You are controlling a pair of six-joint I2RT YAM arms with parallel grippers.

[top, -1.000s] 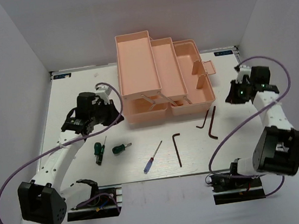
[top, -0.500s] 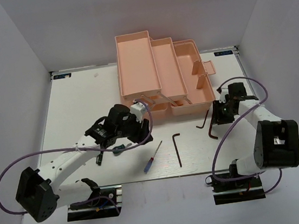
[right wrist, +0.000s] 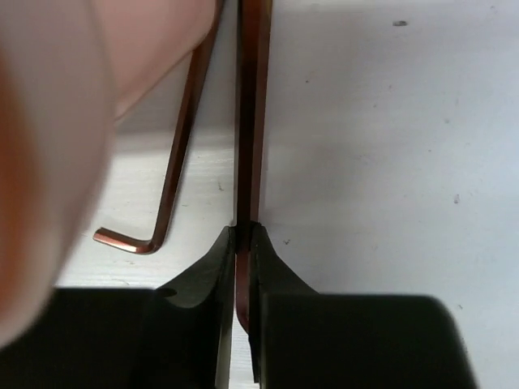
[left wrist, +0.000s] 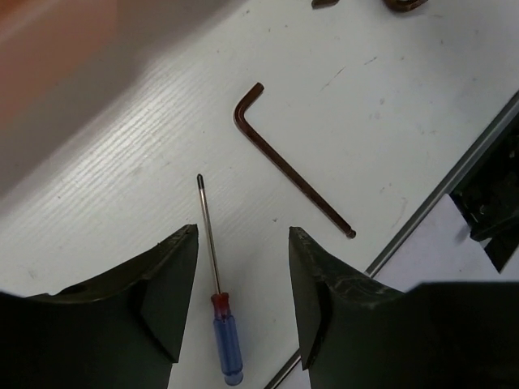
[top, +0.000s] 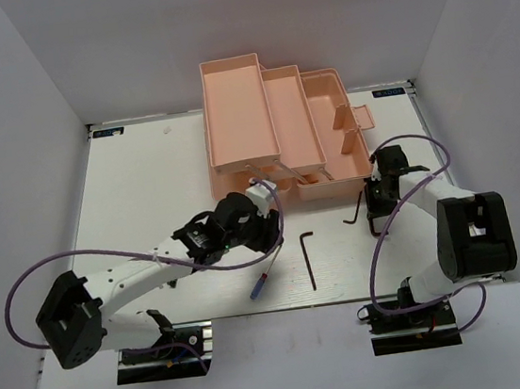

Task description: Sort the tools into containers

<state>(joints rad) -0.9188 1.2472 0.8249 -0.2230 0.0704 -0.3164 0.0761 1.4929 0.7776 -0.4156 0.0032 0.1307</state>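
Observation:
My left gripper is open and hovers well above the blue-handled screwdriver. In the left wrist view the screwdriver lies on the table well below the fingers, seen through the gap between them. A dark hex key lies just beyond; it also shows in the top view. My right gripper is down at the table, shut on a hex key; the jaws pinch its long leg. Another hex key lies beside it. The pink toolbox stands open behind. The green screwdrivers are hidden under my left arm.
The toolbox's pink wall is close on the left of my right gripper. The table's front edge runs near the long hex key. The toolbox lid with its latch hangs off the right side.
My left arm swung right from the green screwdrivers to over the blue screwdriver. My right arm came in and down from the far right and shut on a hex key.

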